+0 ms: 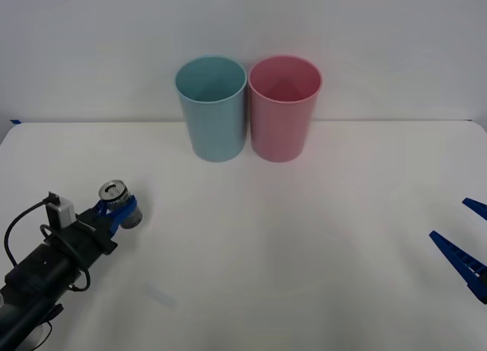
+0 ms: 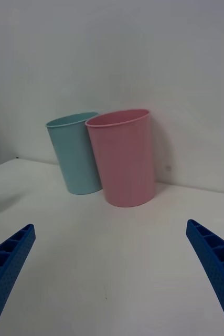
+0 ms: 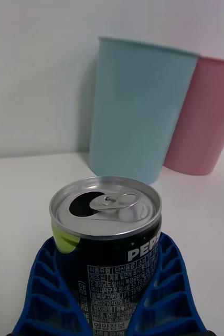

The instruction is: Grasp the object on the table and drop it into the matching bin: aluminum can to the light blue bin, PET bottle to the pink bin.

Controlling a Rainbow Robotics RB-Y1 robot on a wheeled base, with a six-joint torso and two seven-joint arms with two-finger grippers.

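Observation:
The aluminum can (image 1: 117,197) (image 3: 109,247) is held above the table's left side, small, with a silver pull-tab top and dark printed sides. My left gripper (image 1: 122,212) (image 3: 112,294) is shut on it, a blue ribbed finger (image 3: 49,283) pressed against each side. The light blue bin (image 1: 211,107) (image 3: 138,107) (image 2: 76,153) stands at the back centre of the table (image 1: 289,244), with the pink bin (image 1: 284,107) (image 2: 123,156) (image 3: 203,115) right beside it. My right gripper (image 1: 463,240) (image 2: 112,278) hangs open at the right edge with nothing between its fingers.
A white wall rises right behind the two bins. A small blue mark (image 1: 14,121) sits at the table's far left back corner. Bare tabletop lies between the can and the bins.

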